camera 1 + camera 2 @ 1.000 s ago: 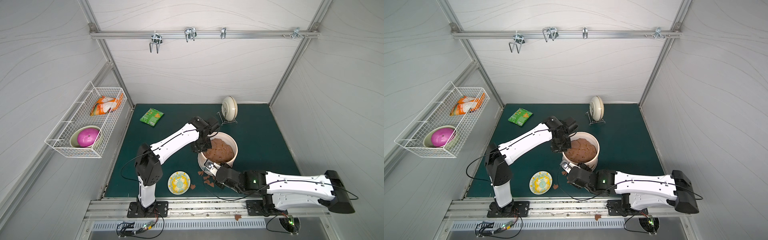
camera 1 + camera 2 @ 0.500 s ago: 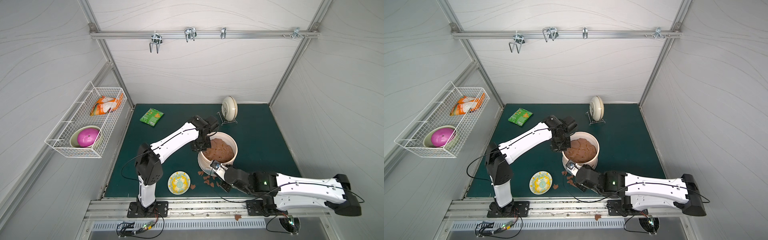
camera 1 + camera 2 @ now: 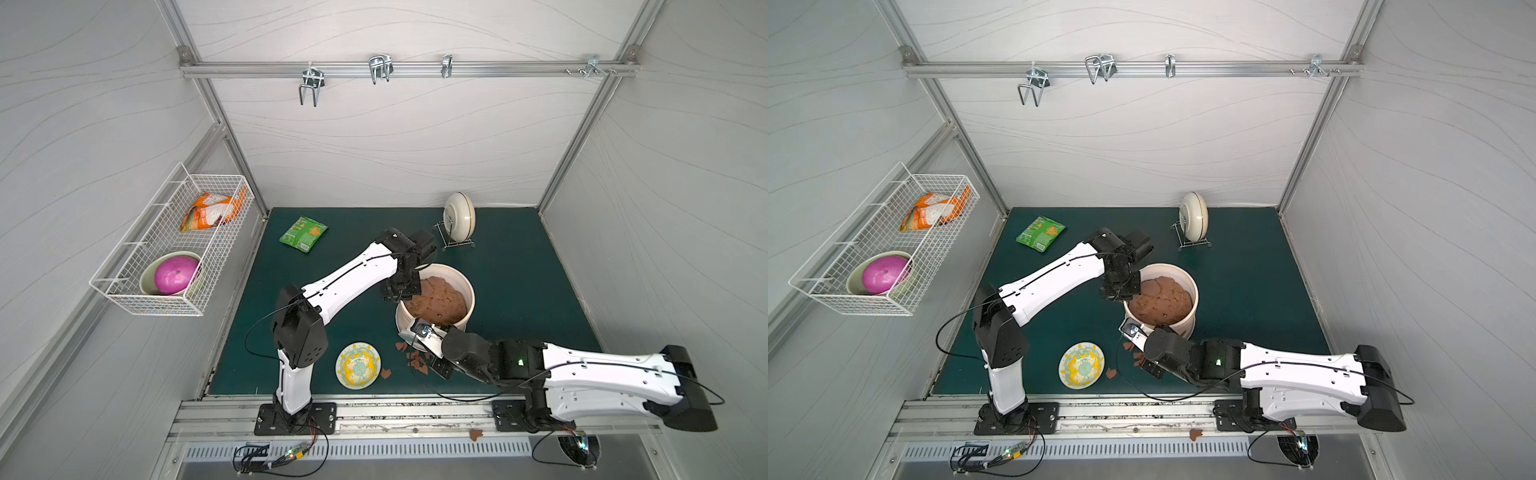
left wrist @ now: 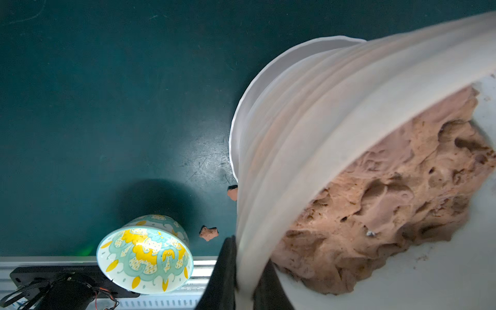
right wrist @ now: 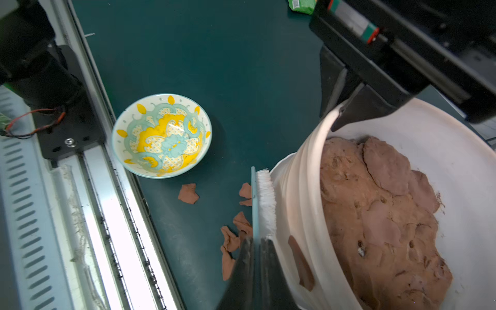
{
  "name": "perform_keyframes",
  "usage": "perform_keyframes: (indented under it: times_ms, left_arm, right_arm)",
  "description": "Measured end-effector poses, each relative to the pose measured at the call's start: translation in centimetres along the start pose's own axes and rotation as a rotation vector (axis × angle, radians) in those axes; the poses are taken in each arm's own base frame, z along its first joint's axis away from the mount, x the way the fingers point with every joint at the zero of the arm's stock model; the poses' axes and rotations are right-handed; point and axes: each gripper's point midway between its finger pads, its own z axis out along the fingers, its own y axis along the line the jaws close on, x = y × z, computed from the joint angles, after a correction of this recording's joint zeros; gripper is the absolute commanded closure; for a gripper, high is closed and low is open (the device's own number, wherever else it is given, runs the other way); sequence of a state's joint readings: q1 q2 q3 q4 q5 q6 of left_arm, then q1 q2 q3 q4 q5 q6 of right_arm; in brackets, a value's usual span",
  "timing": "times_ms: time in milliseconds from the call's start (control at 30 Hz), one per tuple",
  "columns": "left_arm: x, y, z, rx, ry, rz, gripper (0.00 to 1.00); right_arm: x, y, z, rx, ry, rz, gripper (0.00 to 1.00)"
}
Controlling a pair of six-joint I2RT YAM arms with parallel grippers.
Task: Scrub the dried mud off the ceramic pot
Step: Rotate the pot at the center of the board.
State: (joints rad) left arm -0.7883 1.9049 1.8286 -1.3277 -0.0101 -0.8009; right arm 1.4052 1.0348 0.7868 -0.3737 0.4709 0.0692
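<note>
The right end effector [image 5: 256, 245] is clenched on a brush [image 5: 264, 198], its bristles flat against the wall of the ceramic pot [image 5: 298, 171]. The left end effector [image 4: 244, 264] pinches the rim, steadying the pot near the middle of the counter [image 3: 519, 266]. The step in hand looks like scrubbing: flakes [image 5: 188, 193] litter the counter toward its front edge, and a streak of dried mud [image 5: 300, 264] clings beside the bristles. The next move should sweep the brush over that streak.
</note>
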Motion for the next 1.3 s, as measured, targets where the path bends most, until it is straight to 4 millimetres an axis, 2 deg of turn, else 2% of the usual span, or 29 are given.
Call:
perform_keyframes:
  times_ms: [233,700,900,1067,1200,1300]
  left_arm:
    - [-0.7,-0.1,0.1,-0.004,-0.013,0.057,0.89]
    - [-1.3,-0.3,0.1,-0.003,-0.028,0.107,0.89]
    - [-1.4,-0.3,0.1,-0.003,-0.031,0.118,0.89]
    - [-1.7,-0.3,0.1,-0.004,-0.038,0.159,0.89]
    - [-1.9,-0.4,0.1,-0.006,-0.042,0.179,0.89]
    - [-2.0,-0.5,0.2,-0.006,-0.043,0.195,0.89]
  right_arm:
    - [-0.1,-1.4,0.0,0.021,0.005,0.017,1.00]
    - [0.7,-2.3,-2.2,0.004,0.030,0.059,1.00]
    - [0.8,-1.6,-3.5,-0.068,0.017,0.080,1.00]
    - [-0.6,-0.2,-4.9,-0.188,-0.061,0.099,1.00]
    - [-1.6,0.2,-4.1,-0.210,-0.076,0.089,1.00]
    - [-1.6,-0.4,-2.3,-0.171,-0.035,0.075,1.00]
